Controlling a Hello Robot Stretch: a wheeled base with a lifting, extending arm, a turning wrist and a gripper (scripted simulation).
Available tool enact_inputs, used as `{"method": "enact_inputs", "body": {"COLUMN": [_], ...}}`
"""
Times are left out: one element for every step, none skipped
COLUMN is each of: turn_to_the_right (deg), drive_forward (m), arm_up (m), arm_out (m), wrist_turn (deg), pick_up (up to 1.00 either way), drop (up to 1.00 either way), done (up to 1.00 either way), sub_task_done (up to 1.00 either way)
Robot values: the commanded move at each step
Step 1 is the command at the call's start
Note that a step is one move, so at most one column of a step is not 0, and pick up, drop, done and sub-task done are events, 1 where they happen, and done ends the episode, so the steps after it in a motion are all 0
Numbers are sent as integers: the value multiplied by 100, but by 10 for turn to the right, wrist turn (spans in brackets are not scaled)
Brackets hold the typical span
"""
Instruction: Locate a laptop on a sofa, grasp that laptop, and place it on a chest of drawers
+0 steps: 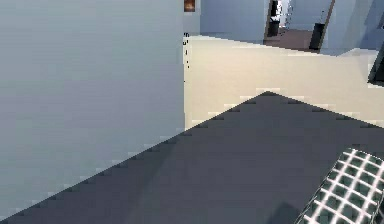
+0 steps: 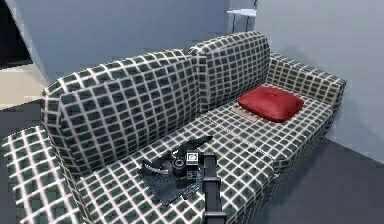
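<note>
In the forward view we see a pale wall (image 1: 80,90) on the left, dark floor (image 1: 230,160) in the middle, and a corner of the sofa (image 1: 355,190) at bottom right. In the arm side view the checked sofa (image 2: 120,100) spans the picture. On its seat, near the middle, our gripper (image 2: 158,168) is at a dark flat slab, seemingly the laptop (image 2: 200,143), which lies on the seat. We cannot tell whether we hold anything. The arm (image 2: 213,185) rises just right of it. A red cushion (image 2: 270,102) rests farther right.
</note>
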Motion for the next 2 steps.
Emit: {"method": "enact_inputs", "body": {"turn_to_the_right": [0, 0], "drive_forward": [0, 0], "arm_up": [-30, 0], "arm_out": [0, 0], "wrist_turn": [0, 0], "pick_up": [0, 100], "drop": [0, 0], "done": [0, 0], "sub_task_done": [0, 0]}}
